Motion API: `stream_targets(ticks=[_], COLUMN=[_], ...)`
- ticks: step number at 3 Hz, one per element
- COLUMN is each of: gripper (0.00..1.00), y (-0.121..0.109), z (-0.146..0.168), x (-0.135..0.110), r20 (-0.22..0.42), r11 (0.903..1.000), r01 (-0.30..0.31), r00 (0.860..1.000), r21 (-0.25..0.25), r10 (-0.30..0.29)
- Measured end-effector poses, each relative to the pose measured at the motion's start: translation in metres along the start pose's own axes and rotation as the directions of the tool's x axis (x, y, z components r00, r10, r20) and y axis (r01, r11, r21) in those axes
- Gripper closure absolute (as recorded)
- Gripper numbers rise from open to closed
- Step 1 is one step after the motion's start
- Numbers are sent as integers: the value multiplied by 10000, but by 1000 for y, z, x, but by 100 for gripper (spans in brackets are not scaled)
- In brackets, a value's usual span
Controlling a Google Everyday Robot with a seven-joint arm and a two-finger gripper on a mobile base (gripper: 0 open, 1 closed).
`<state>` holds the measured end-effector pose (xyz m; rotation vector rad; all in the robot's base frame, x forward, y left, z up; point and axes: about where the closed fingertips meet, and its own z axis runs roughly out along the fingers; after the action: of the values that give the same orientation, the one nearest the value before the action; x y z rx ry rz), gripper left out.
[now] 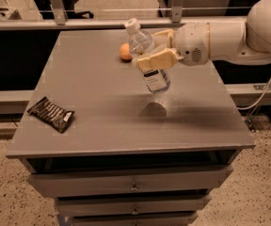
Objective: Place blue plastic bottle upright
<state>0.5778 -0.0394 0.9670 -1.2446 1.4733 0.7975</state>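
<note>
The blue plastic bottle (148, 55) is clear with a white cap at its upper left and a pale label with a dark text panel. It hangs in the air above the middle of the grey table (93, 107), tilted with the cap leaning left and the base down. My gripper (155, 55) reaches in from the right and is shut on the bottle's middle. One cream finger (156, 59) crosses the front of the bottle. The bottle's base is clear of the tabletop, with its shadow below.
An orange ball (125, 51) lies on the table behind the bottle, to its left. A dark snack packet (51, 114) lies near the front left edge. The white arm (229, 39) spans the right side. Drawers sit under the tabletop.
</note>
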Motion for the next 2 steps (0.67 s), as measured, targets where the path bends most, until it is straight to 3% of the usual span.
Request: stream_targets(ticks=[1, 2], gripper=[100, 100], y=[-2, -3], z=[-7, -13], x=[7, 21], r20=[1094, 1901], r11=[9971, 9890], r01=[-758, -1480], r00=[9912, 9709], r21=[17, -19], r10=[751, 1456])
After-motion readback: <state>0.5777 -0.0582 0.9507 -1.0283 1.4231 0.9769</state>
